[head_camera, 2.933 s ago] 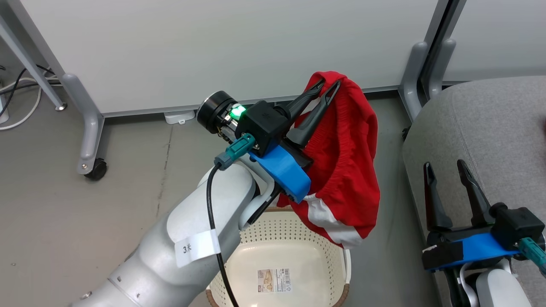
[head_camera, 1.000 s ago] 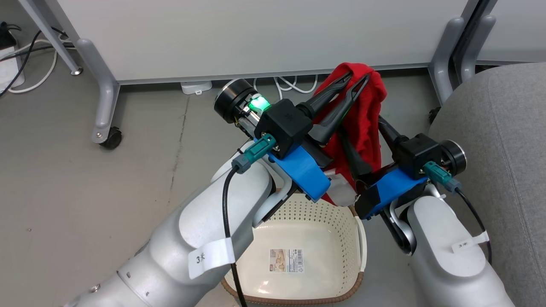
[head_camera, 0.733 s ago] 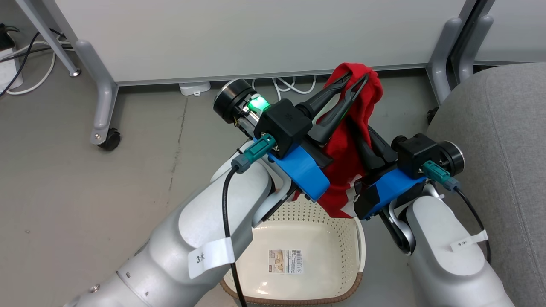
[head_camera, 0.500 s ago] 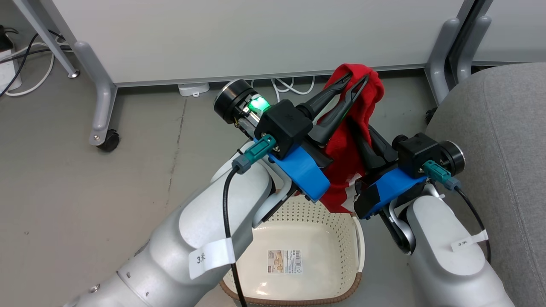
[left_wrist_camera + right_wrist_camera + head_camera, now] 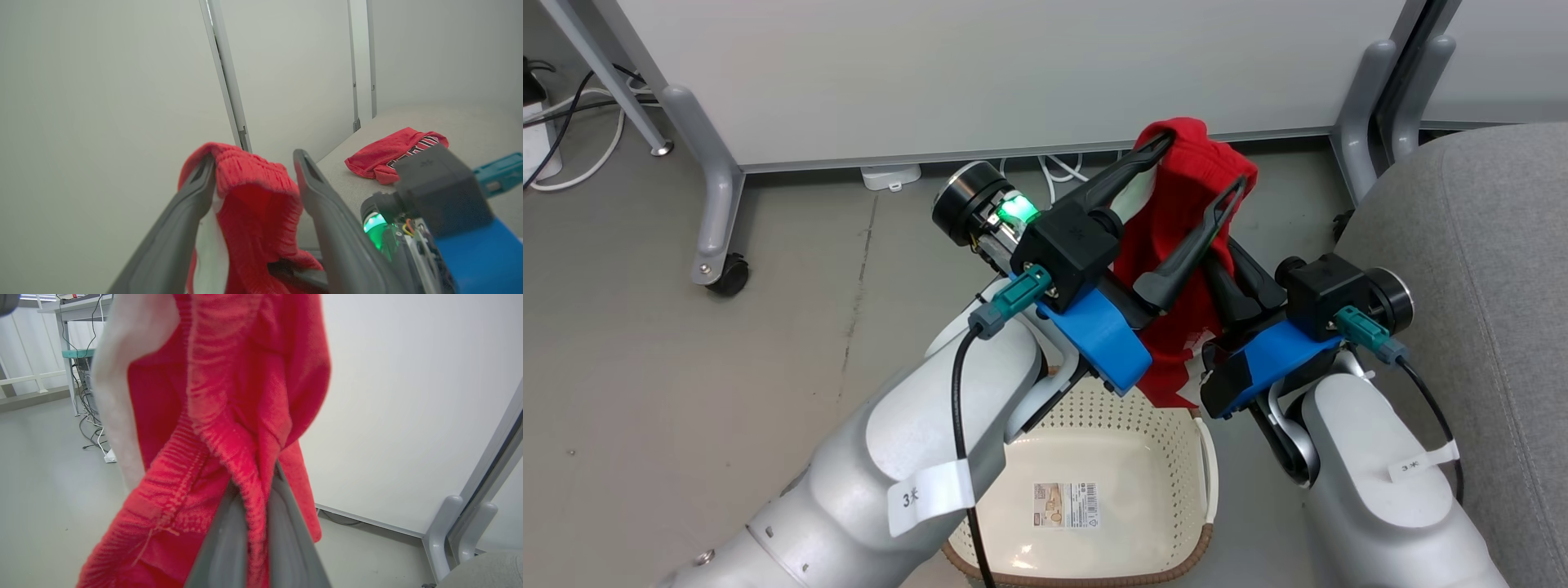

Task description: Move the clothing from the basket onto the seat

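A plain red garment with white trim (image 5: 1176,237) hangs in the air above the cream basket (image 5: 1152,420). My left gripper (image 5: 1199,163) is open, and the garment's ribbed band (image 5: 245,171) is still draped between its spread fingers. My right gripper (image 5: 1217,263) reaches in from the right just below and is shut on a fold of the same garment (image 5: 229,416). The red jersey with lettering (image 5: 394,153) lies on the grey seat (image 5: 457,122). The seat (image 5: 1486,245) fills the right side of the head view. The basket holds no clothing; its barcode sticker (image 5: 1066,495) shows.
A white partition panel (image 5: 980,73) on grey legs with a castor (image 5: 727,273) stands behind the basket. Cables and a power strip (image 5: 890,175) lie on the grey floor beneath it. Another partition leg (image 5: 1364,114) stands close to the seat's corner.
My left gripper's fingers have spread apart around the garment. Earlier the right gripper rose from the lower right and shut on the garment. The head camera shifted slightly.
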{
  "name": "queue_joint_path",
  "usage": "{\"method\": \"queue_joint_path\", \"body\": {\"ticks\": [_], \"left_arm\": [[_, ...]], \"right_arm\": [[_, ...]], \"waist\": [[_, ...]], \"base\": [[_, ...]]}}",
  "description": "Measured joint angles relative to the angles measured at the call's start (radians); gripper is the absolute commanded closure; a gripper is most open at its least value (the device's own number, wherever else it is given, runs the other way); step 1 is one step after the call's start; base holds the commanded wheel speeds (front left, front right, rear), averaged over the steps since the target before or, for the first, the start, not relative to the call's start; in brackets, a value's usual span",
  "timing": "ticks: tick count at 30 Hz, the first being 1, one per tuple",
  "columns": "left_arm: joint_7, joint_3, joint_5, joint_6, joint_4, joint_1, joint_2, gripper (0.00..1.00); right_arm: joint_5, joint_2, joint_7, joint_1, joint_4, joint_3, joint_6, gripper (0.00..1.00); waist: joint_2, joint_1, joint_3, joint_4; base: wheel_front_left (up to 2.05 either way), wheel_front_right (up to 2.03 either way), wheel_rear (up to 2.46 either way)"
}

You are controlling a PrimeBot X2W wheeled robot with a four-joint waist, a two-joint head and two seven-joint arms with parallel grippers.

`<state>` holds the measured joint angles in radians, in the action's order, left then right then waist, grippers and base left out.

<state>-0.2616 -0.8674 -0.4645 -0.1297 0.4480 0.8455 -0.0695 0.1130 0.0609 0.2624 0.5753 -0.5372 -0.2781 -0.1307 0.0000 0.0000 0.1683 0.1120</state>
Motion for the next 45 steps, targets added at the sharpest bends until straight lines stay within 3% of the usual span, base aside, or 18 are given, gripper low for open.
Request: {"method": "queue_joint_path", "body": {"ticks": [19,45], "left_arm": [[0.0,-0.02,0.01,0.0,0.013,-0.023,-0.01,0.0],[0.007,-0.114,0.009,0.0,0.032,-0.025,-0.084,0.0]], "right_arm": [[0.006,0.0,0.0,-0.005,0.056,0.08,0.0,1.0],[0.003,-0.001,0.0,-0.001,0.172,0.344,0.0,1.0]], "waist": [[0.0,0.0,0.048,-0.058],[0.0,0.0,0.202,-0.327]], "base": [[0.0,0.0,0.0],[0.0,0.0,0.0]]}}
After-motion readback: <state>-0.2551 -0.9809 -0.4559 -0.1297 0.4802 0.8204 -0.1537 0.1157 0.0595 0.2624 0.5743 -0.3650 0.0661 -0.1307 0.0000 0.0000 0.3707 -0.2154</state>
